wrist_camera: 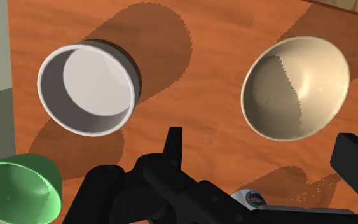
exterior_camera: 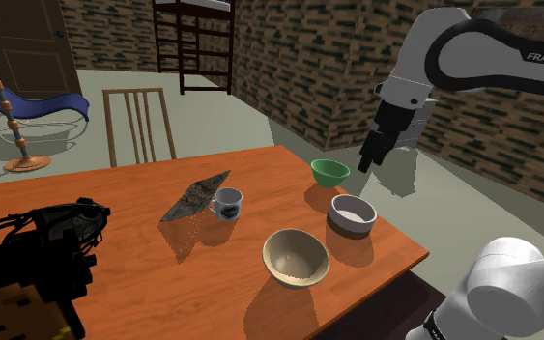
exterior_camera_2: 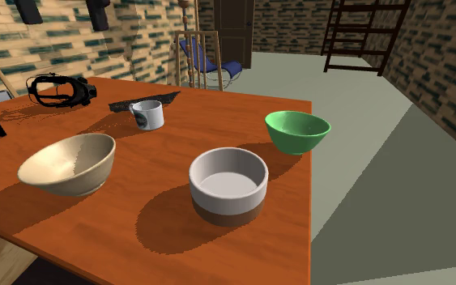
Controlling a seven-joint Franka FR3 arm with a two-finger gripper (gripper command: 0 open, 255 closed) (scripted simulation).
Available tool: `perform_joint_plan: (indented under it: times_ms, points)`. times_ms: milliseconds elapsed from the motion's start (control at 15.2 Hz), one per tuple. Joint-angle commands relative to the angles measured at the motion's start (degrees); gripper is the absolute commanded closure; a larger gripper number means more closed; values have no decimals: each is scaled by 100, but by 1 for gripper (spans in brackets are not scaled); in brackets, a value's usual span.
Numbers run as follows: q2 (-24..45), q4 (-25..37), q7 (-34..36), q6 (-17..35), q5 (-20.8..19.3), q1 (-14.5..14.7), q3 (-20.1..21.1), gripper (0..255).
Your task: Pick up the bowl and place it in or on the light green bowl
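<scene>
approach step; pincer [exterior_camera: 366,162] hangs wide, empty, near the green bowl [exterior_camera: 329,172]; next, likely lower onto the white bowl [exterior_camera: 353,212].

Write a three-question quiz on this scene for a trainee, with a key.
1. True or false: the gripper holds a bowl.
2. The white bowl is: A. upside down; B. upright and empty; C. on its side.
3. Which bowl stands nearest the white one?
Key: 1 false; 2 B; 3 the green bowl.
</scene>
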Motion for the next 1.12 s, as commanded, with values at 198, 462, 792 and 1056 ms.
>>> perform_joint_plan:
  times_ms: [198,462,792,1056]
  points:
    - [136,-412,-187,487,-94,-68,-111,0]
    - [427,-874,-430,1164,-217,-172,-260,0]
    - [978,-1303,-723,2054,-364,-310,-458,0]
    - [1568,-1514,-953,2790,-466,-419,-623,0]
